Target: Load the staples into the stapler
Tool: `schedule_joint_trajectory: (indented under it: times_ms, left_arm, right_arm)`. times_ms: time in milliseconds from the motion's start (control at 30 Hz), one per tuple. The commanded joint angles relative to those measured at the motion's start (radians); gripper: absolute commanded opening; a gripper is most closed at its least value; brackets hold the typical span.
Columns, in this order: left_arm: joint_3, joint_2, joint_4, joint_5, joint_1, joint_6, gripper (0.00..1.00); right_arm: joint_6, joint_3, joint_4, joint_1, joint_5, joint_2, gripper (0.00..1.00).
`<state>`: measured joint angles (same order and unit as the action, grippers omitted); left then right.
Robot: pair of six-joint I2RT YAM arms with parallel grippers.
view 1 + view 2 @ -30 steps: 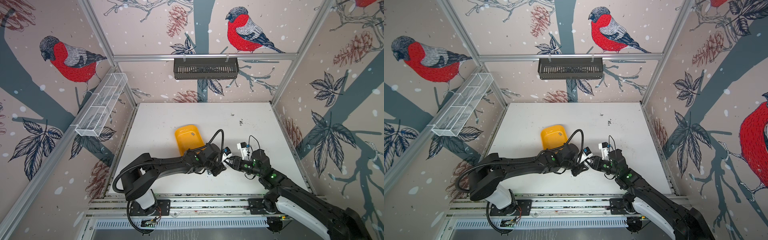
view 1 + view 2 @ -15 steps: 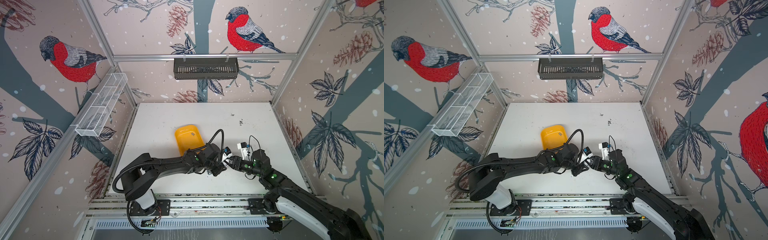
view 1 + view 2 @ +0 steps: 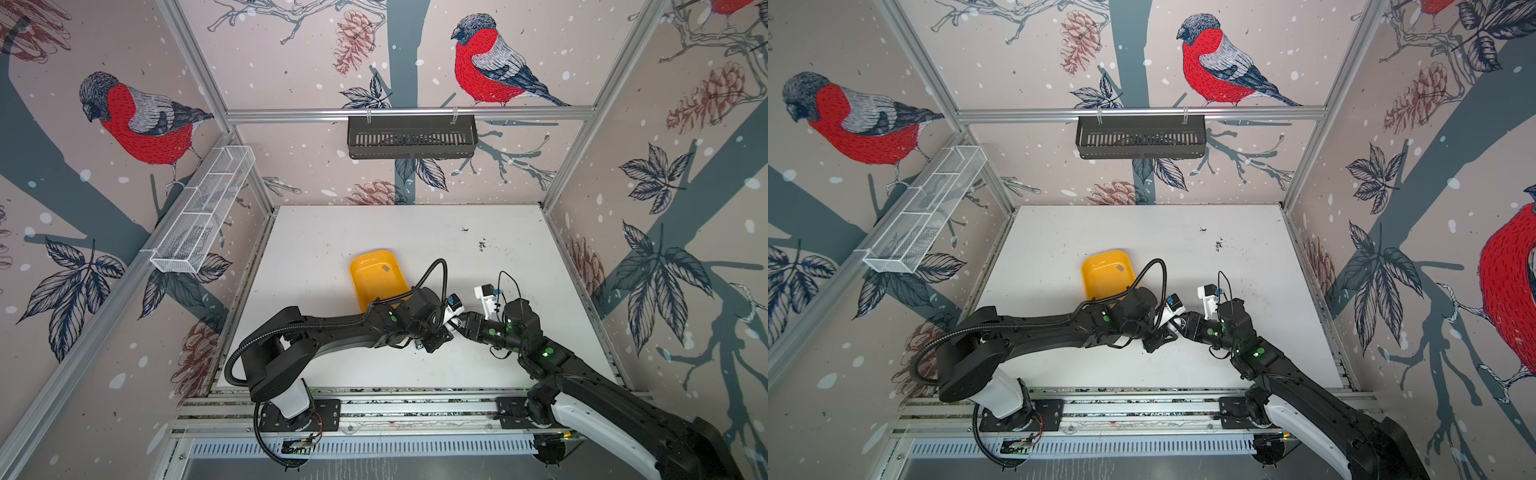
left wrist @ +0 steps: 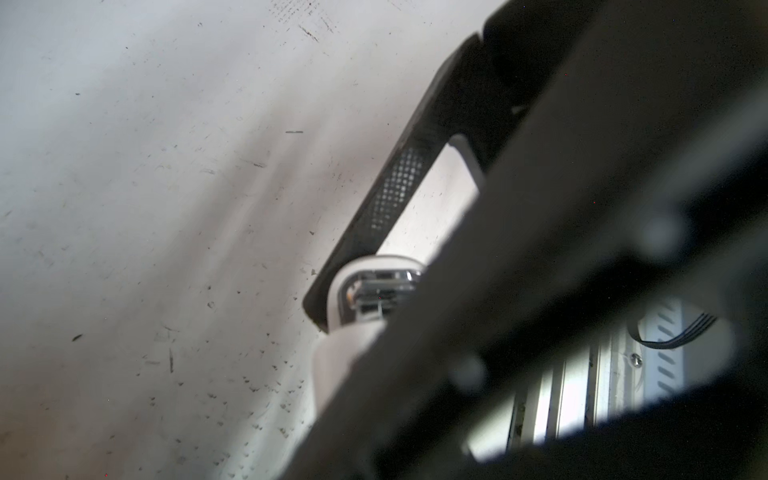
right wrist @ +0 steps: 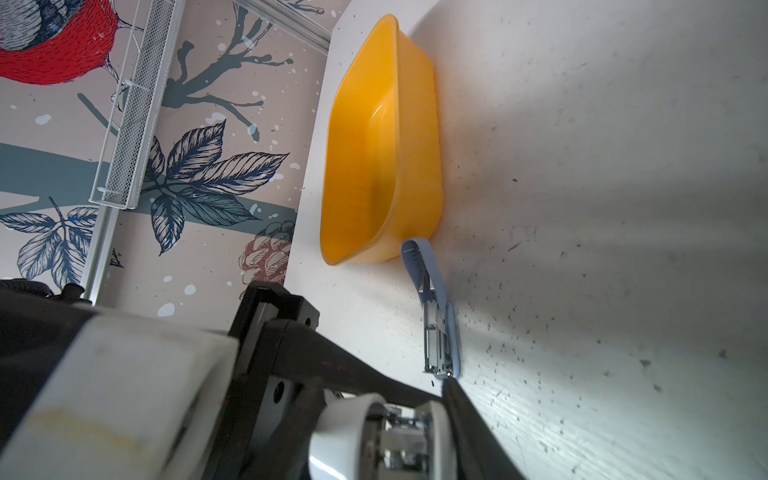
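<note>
Left wrist view, left jaws: the left gripper (image 4: 365, 311) is pinched on a white stapler (image 4: 449, 187). One black finger with a dotted pad (image 4: 395, 195) lies flat along the stapler's side, and the other is a dark blur across its opposite side.
White stapler's end: rounded, with a bright metal mouth, poking out just past the fingertips.
Right jaws: in both top views the right gripper (image 3: 460, 326) (image 3: 1183, 322) meets the left one nose to nose. Its jaws are partly spread.
Right wrist view: the white stapler (image 5: 370, 436) sits close to the lens, metal end facing it, with a black finger (image 5: 469, 419) just beside it. Whose finger it is cannot be told.
Blue stapler (image 5: 440, 324): just past the jaws, lying hinged open on the table (image 3: 332, 232), its far end just beside a corner of the yellow tray (image 5: 365, 166).
Yellow tray (image 3: 361, 282) (image 3: 1096, 278): beyond the left jaws, its near end covered by the left arm.
Staples: of the staples, one small grey strip (image 3: 386, 269) (image 3: 1121, 268) shows, flat inside the yellow tray, well apart from both pairs of jaws.
Table surface: white and scuffed, with dark specks (image 3: 482, 243) scattered around and beyond the jaws.
Walls: a white mesh basket (image 3: 203, 212) on the left gripper's side and a black slotted basket (image 3: 411, 137) straight beyond, both well apart from the jaws.
</note>
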<state>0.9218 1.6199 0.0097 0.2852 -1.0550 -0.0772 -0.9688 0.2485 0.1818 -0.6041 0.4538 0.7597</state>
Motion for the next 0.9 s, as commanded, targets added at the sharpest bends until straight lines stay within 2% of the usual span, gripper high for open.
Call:
schedule_joint_trajectory:
  times_ms: [0,200,367,400,500,567,633,700,867]
  left_arm:
    - [-0.002,-0.006,0.025,0.008,0.001,0.001,0.17]
    - [-0.002,-0.009,0.024,0.006,0.000,-0.001,0.17]
    - [-0.002,-0.011,0.023,0.005,0.000,-0.001,0.17]
    - [-0.003,-0.011,0.023,0.006,0.000,-0.001,0.17]
    - [-0.003,-0.011,0.024,0.008,0.000,-0.001,0.17]
    - [-0.003,-0.011,0.025,0.010,0.000,-0.001,0.17]
    - [-0.002,-0.011,0.023,0.010,0.000,-0.001,0.17]
    - [-0.001,-0.012,0.022,0.008,0.000,-0.001,0.17]
    - [-0.005,-0.026,0.022,-0.002,0.000,-0.006,0.17]
  right_arm:
    - [0.002,0.003,0.025,-0.002,-0.012,-0.003,0.49]
    - [0.002,0.003,0.027,-0.002,-0.012,-0.004,0.53]
    - [0.001,0.002,0.027,-0.001,-0.010,-0.003,0.53]
    - [0.001,0.002,0.027,-0.002,-0.010,-0.004,0.50]
    - [0.002,0.002,0.025,-0.003,-0.010,-0.002,0.30]
    - [0.003,0.001,0.025,-0.004,-0.010,0.000,0.21]
    - [0.005,0.003,0.024,-0.003,-0.010,0.000,0.22]
    - [0.005,0.003,0.025,-0.003,-0.011,0.000,0.29]
    - [0.006,0.006,0.019,-0.002,-0.025,0.003,0.28]
